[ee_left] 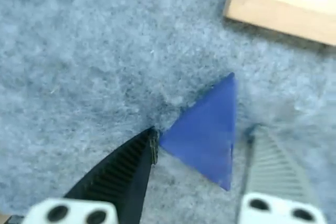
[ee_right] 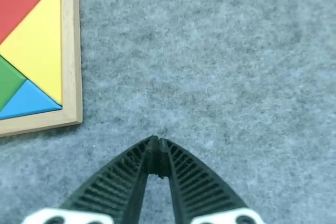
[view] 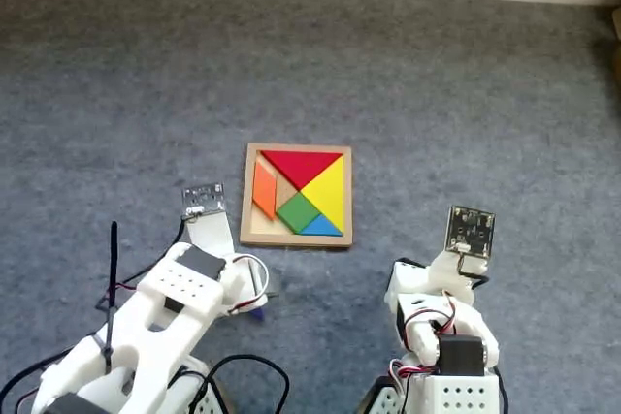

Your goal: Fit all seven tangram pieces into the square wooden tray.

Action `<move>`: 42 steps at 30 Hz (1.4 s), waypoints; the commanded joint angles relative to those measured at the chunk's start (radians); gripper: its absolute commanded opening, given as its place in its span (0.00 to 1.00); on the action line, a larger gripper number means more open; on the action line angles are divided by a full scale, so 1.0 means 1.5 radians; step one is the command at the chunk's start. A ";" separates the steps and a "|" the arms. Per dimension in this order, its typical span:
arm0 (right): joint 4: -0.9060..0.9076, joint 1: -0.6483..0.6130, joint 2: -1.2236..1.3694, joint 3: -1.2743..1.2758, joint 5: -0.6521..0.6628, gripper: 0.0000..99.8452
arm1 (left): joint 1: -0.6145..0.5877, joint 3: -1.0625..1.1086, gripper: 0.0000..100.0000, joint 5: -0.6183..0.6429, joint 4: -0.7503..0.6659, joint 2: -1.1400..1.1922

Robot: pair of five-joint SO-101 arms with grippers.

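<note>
Step in hand reads as the pick of the dark blue triangular tangram piece (ee_left: 207,136). It lies flat on the grey carpet (ee_left: 79,51), near the corner of the square wooden tray (ee_left: 262,14) but not touching it

Left gripper (ee_left: 203,129) is low over it with jaws apart, one finger on each side. The black fingertip (ee_left: 149,140) sits right at one corner of the triangle and the pale finger (ee_left: 273,166) just beside the opposite edge. No clamp yet

Seated in the tray are the orange parallelogram (view: 264,191), red large triangle (view: 303,164), green square (view: 299,212), light blue small triangle (view: 322,226) and yellow large triangle (view: 330,191). The corner nearest the left arm looks bare. A tan patch lies between orange and green; cannot tell whether it is wood or a piece

Right gripper (ee_right: 157,148) has jaws together, holds nothing, and sits over carpet right of the tray, apart from it

Next move, by judgement: close squarely across the thin triangle, lift clear, turn it to match the open slot, then lower it flat inside the rim
</note>
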 commanded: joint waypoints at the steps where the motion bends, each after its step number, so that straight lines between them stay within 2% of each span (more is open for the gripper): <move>1: -0.014 0.010 0.001 0.066 0.005 0.01 | -0.006 -0.018 0.06 -0.005 -0.021 -0.010; 3: -0.014 0.010 0.001 0.066 0.005 0.01 | -0.004 -0.033 0.01 -0.005 0.008 -0.010; 15: -0.014 0.010 0.001 0.066 0.005 0.01 | -0.008 -0.241 0.01 -0.004 0.203 -0.010; 17: -0.014 0.010 0.001 0.066 0.005 0.01 | -0.009 -0.278 0.01 -0.002 0.214 -0.010; 23: -0.014 0.010 0.001 0.066 0.005 0.01 | -0.008 -0.333 0.01 0.090 0.210 -0.006; 27: -0.014 0.010 0.001 0.066 0.005 0.01 | -0.009 -0.321 0.01 0.111 0.141 -0.004; 35: -0.014 0.011 0.001 0.066 0.005 0.01 | -0.009 -0.207 0.01 0.114 -0.073 -0.004; 42: -0.014 0.011 0.001 0.066 0.005 0.01 | -0.009 -0.180 0.02 0.149 -0.089 -0.003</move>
